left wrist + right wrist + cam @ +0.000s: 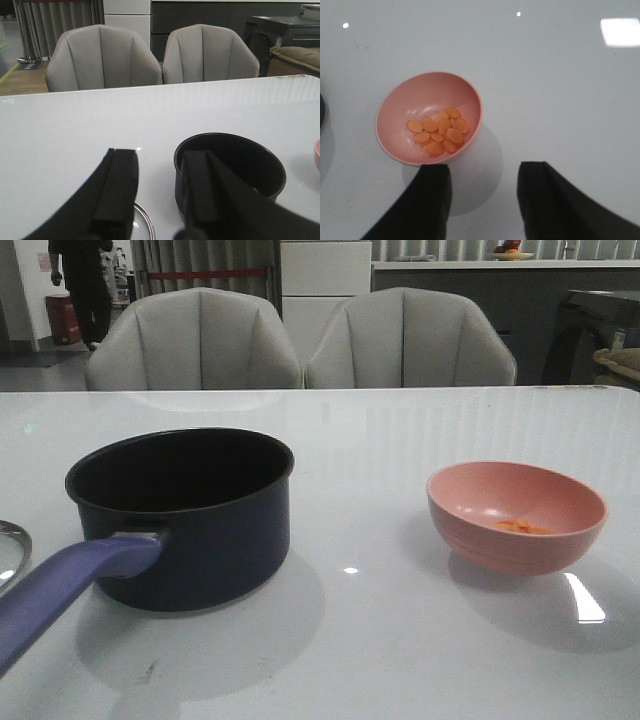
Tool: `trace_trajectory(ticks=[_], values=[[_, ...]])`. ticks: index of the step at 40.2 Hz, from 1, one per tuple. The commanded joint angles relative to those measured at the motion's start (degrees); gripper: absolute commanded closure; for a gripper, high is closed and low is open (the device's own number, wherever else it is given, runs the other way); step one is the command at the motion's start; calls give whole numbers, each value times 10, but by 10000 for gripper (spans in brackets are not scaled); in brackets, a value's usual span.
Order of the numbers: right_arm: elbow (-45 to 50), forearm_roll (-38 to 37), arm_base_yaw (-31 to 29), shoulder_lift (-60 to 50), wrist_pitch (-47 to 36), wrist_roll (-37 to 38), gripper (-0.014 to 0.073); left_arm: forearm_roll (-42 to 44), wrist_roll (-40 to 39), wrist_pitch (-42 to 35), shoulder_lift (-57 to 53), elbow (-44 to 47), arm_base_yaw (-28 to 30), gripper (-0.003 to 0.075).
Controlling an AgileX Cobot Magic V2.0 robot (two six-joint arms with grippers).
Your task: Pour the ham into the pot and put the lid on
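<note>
The dark navy pot (185, 515) stands at the left of the white table, its purplish-blue handle (60, 585) pointing toward the front left. It also shows in the left wrist view (235, 167). The pink bowl (516, 515) stands at the right with orange ham bits (522, 527) in it. In the right wrist view the ham (439, 131) lies in the bowl (405, 112). The glass lid's steel rim (12, 545) shows at the left edge and in the left wrist view (145, 222). My left gripper (160, 180) is open above the lid, beside the pot. My right gripper (482, 195) is open above the table, just beside the bowl.
Two grey chairs (300, 340) stand behind the table's far edge. A person (85, 280) stands far back at the left. A dark cabinet (590, 335) is at the back right.
</note>
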Motion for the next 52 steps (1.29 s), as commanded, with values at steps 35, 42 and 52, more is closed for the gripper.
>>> trace_trajectory(ticks=[35,42,52], values=[[-401,35,-3,565,165,-45,298,-2,0,-47,6,-13,-4,439],[-432,53,-3,601,198,-54,459,-2,0,-47,6,-13,-4,439],[-456,53,-3,576,179,-96,458,-2,0,-47,6,-13,-4,439]])
